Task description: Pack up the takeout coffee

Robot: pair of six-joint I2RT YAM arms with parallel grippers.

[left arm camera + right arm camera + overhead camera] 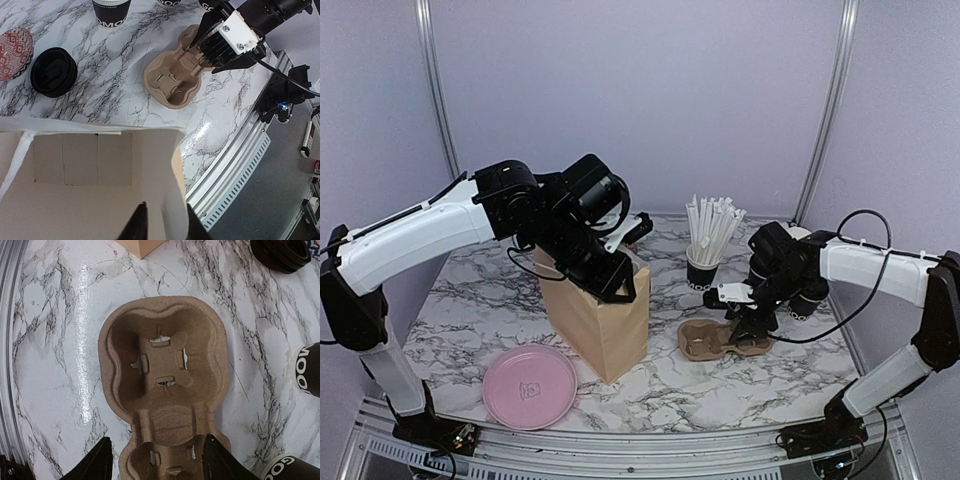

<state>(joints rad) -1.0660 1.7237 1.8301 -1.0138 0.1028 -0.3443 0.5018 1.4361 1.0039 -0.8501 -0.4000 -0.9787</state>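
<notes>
Right hand [159, 462] astride carrier [160, 365], cup [292, 471] alongside

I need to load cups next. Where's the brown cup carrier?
In the top view, the cup carrier lies right of the paper bag, under the right gripper.

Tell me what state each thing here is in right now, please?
paper bag, upright, top open, nothing seen inside
cup carrier, flat on the table, both holes empty
black cups, upright, outside the bag
black lids, stacked on the table
left gripper, astride the bag's rim, grip unclear
right gripper, open over the carrier's end
pink plate, empty
</notes>
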